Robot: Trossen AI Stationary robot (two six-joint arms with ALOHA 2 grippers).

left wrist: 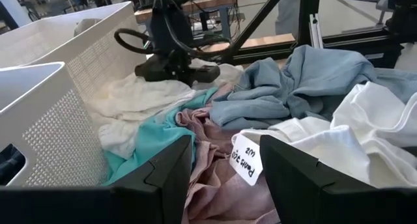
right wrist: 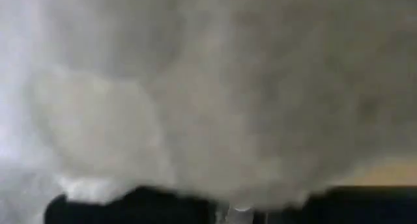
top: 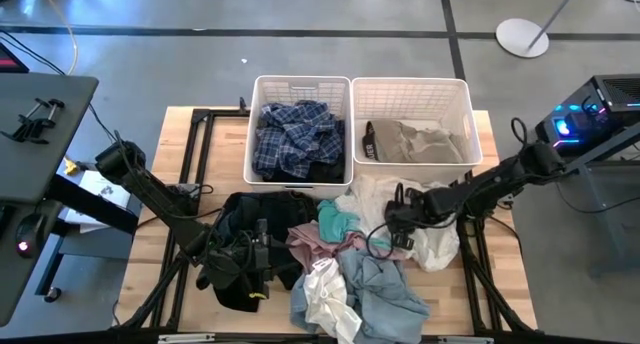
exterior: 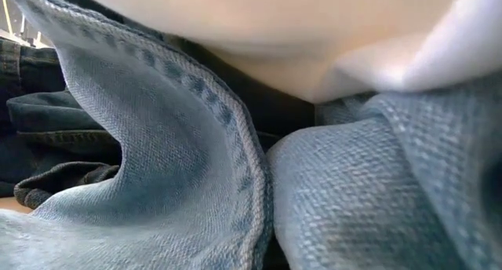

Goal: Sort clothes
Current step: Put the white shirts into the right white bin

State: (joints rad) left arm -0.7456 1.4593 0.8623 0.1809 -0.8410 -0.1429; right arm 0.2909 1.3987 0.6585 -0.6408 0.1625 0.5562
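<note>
While my left gripper (top: pixel 262 246) sits parted over the black clothes (top: pixel 240 234), I see the right gripper (top: pixel 385 234) buried in the white garment (top: pixel 432 246); can't tell if it's gripping.

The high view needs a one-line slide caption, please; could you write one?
Two white baskets hold sorted garments while one arm works the mixed clothes pile, the right gripper down on a white garment.

A navy plaid garment (top: pixel 293 136) lies crumpled in the left basket and a khaki one (top: pixel 418 142) in the right. The others sit heaped near the desk's front edge: black (top: pixel 250 246) at the left, then teal (top: pixel 335 222), pink (top: pixel 315 246), white (top: pixel 322 296) and pale denim (top: pixel 385 294), with cream-white cloth (top: pixel 425 229) toward the right.
</note>
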